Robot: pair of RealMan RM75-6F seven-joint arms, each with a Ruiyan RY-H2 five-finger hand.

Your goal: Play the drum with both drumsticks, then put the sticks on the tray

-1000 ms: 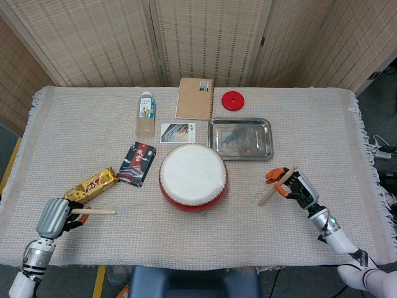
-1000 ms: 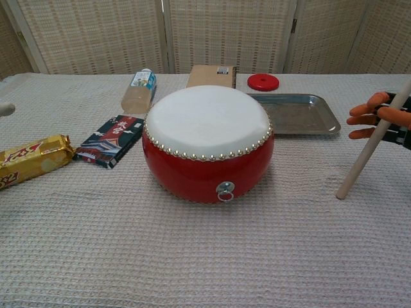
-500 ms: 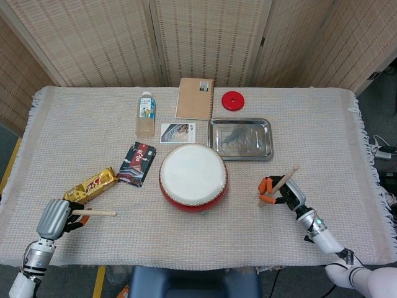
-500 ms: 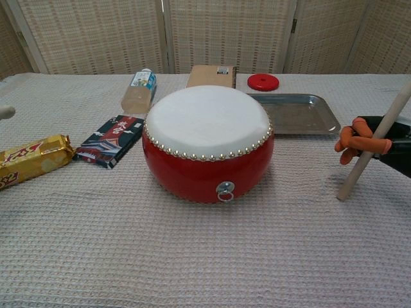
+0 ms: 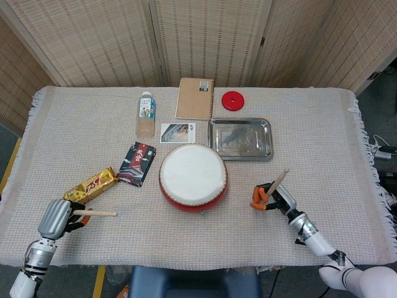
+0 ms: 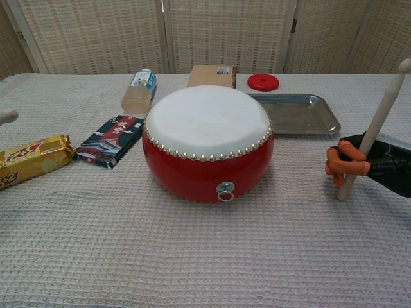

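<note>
A round red drum (image 5: 193,177) with a white skin and studded rim sits mid-surface on a woven cream cloth (image 5: 322,143). Just behind and right of it lies a rectangular metal tray (image 5: 240,138), holding nothing. The right hand (image 5: 271,197), orange-tipped fingers (image 6: 347,168) wrapped around a pale wooden drumstick (image 6: 374,131), holds it tilted, lower tip at the cloth right of the drum. The left hand (image 5: 54,218) grips a second drumstick (image 5: 95,213) lying level at the near-left edge. A gold snack bar (image 5: 91,184), dark packet (image 5: 137,163), bottle (image 5: 145,113), card (image 5: 178,133), notebook (image 5: 195,98) and red lid (image 5: 233,100) surround them
</note>
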